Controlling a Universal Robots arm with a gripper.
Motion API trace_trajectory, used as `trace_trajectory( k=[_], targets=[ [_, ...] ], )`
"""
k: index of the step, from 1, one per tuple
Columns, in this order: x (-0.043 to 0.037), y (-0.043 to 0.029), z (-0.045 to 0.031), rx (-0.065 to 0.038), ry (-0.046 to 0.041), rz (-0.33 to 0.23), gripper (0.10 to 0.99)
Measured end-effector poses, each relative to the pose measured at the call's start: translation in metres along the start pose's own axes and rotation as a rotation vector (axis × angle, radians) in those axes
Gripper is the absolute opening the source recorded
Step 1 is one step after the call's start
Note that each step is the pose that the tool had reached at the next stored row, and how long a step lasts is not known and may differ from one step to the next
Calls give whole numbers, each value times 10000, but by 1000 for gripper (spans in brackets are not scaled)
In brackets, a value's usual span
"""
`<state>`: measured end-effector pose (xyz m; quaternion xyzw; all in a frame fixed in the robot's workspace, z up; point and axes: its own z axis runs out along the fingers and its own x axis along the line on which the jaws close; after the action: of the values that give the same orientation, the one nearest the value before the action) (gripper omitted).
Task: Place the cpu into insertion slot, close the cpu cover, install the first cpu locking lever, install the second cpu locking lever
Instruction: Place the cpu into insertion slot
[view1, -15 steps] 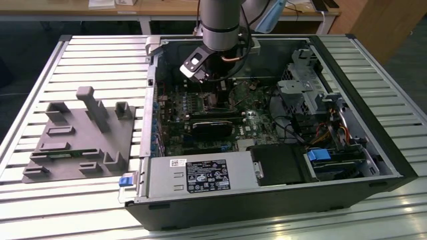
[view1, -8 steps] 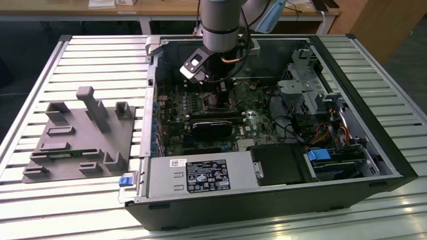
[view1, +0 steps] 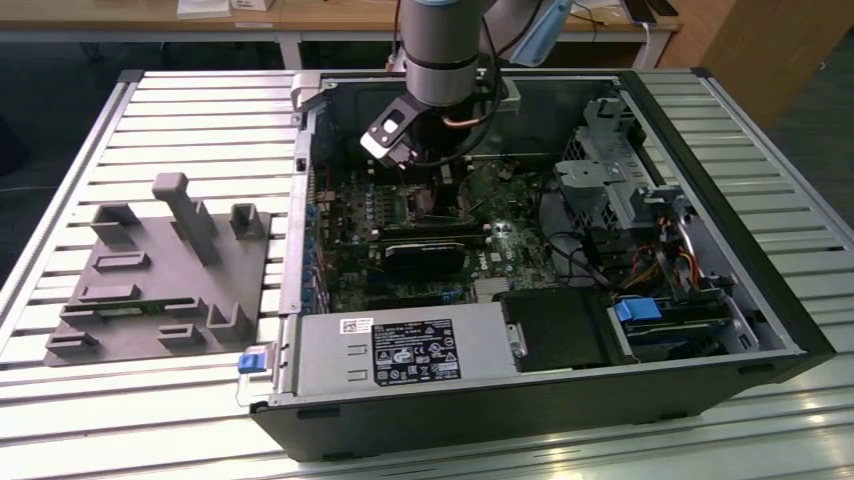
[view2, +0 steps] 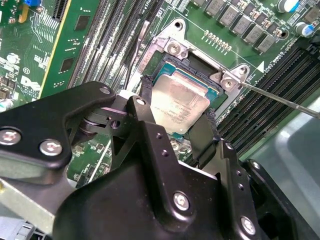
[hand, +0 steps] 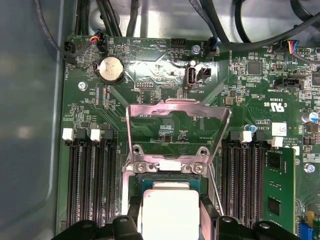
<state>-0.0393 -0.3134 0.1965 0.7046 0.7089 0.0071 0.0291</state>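
fingers (view2: 146, 97): clamped on two opposite edges of the cpu (view2: 180, 102)
cpu: dead centre between them, squared up over the insertion slot (view2: 192, 65), sitting low
cpu cover (hand: 177, 104): flipped up, clear of the slot

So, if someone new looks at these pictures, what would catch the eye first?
First comes the open computer case lying on the slatted table, with the robot arm reaching down into it in the exterior view. Next, in the second wrist view, the gripper is closed on two opposite edges of the silver cpu, right at the insertion slot. In the first wrist view, the cpu cover stands raised open.
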Motion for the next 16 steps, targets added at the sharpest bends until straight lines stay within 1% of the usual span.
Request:
trace_trajectory(
  k=[4, 14, 15, 16],
  targets=[
    [1, 0, 22, 1, -1, 15, 541],
    [1, 0, 24, 1, -1, 14, 549],
    [1, 0, 24, 1, -1, 14, 612],
    [1, 0, 24, 1, -1, 15, 612]
  ],
)
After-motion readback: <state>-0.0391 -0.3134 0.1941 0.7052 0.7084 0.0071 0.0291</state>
